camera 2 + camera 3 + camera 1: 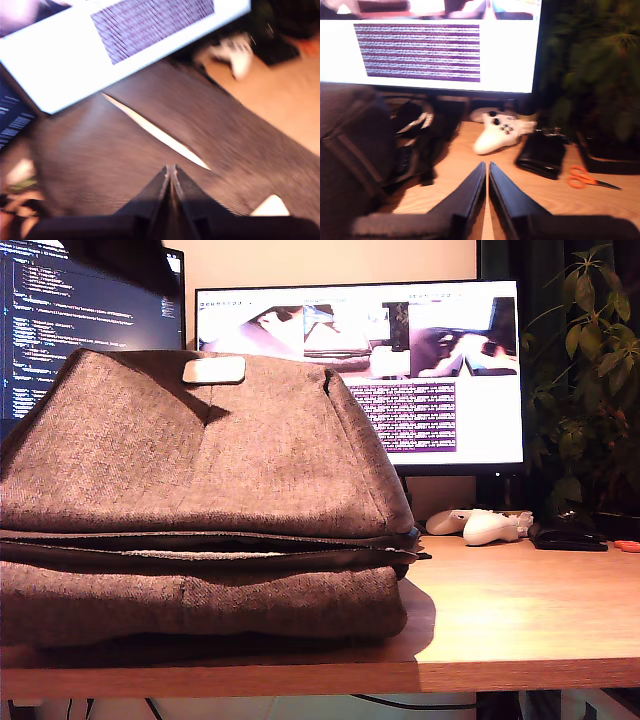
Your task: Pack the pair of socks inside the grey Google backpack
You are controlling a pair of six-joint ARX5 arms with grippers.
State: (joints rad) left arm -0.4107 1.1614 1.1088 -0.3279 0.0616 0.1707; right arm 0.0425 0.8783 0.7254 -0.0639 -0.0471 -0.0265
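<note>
— Where's the backpack (200,490)?
— Lying flat on the worktop (520,610), filling the exterior view's left. No socks visible.
— And the jaws?
— My first gripper (171,172) hangs over the backpack, jaws closed, empty. My second gripper (487,170), likewise closed, points at a white controller (497,132).

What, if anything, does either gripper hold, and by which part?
Nothing is held: my first gripper and my second gripper are both shut with nothing between the fingertips.

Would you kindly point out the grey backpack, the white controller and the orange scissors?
grey backpack (200,440): exterior view, on its woven front panel.
white controller (495,135): second wrist view, on its body below the buttons.
orange scissors (578,177): second wrist view, on the handle loops.
</note>
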